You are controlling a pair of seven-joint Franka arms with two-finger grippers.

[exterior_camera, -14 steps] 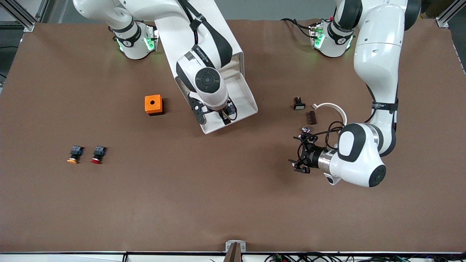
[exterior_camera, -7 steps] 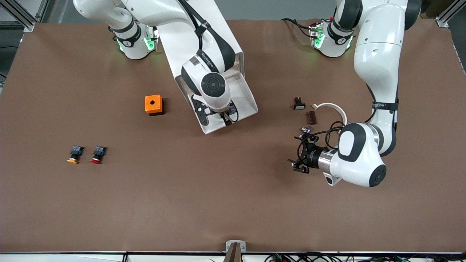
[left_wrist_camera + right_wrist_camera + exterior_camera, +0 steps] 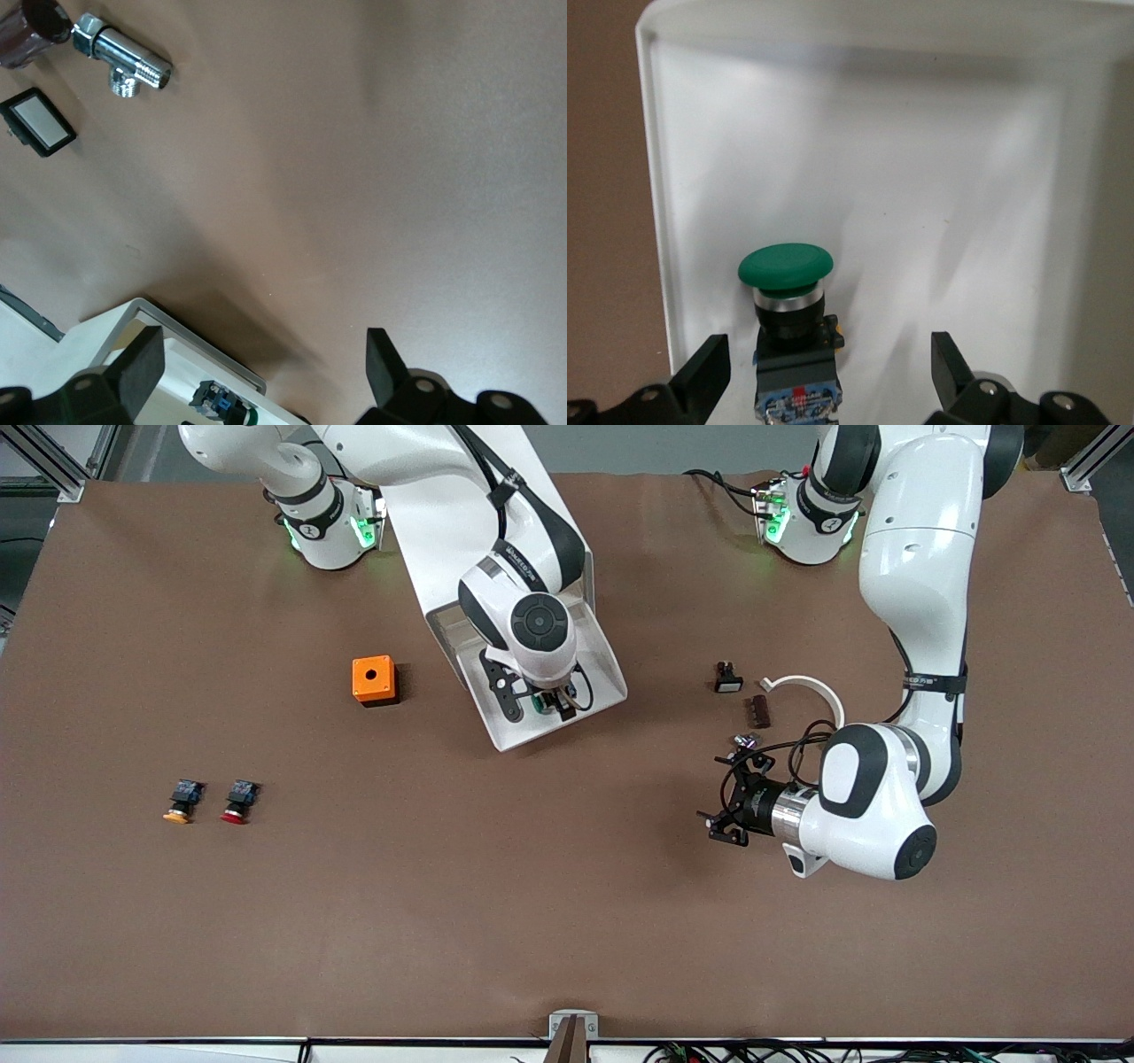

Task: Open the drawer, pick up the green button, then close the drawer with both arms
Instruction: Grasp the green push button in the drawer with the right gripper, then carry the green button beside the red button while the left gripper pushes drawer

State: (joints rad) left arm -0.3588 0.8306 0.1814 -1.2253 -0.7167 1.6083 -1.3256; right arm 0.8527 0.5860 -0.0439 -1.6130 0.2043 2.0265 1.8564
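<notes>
The drawer (image 3: 514,735) stands pulled out of the white cabinet (image 3: 580,571), most of which my right arm hides. The green-capped button (image 3: 537,706) lies on its side in the drawer. My right gripper (image 3: 540,698) hangs just over it, open. In the right wrist view the green cap (image 3: 786,266) and black-blue body lie on the white drawer floor (image 3: 939,177), with the body between the open gripper's (image 3: 826,376) fingers, closer to one. My left gripper (image 3: 719,802) is open and empty, high over bare table toward the left arm's end; its (image 3: 259,372) wrist view shows the drawer's corner (image 3: 146,310).
An orange box (image 3: 374,679) with a hole sits beside the drawer toward the right arm's end. Yellow-capped (image 3: 180,802) and red-capped (image 3: 237,802) buttons lie nearer the camera. By my left arm lie a black switch (image 3: 728,678), a white curved piece (image 3: 811,686), a brown part (image 3: 759,710) and a chrome fitting (image 3: 742,740).
My right gripper has slid across the open drawer toward the left arm's end and now sits over the green button. The left arm has shifted only slightly.
</notes>
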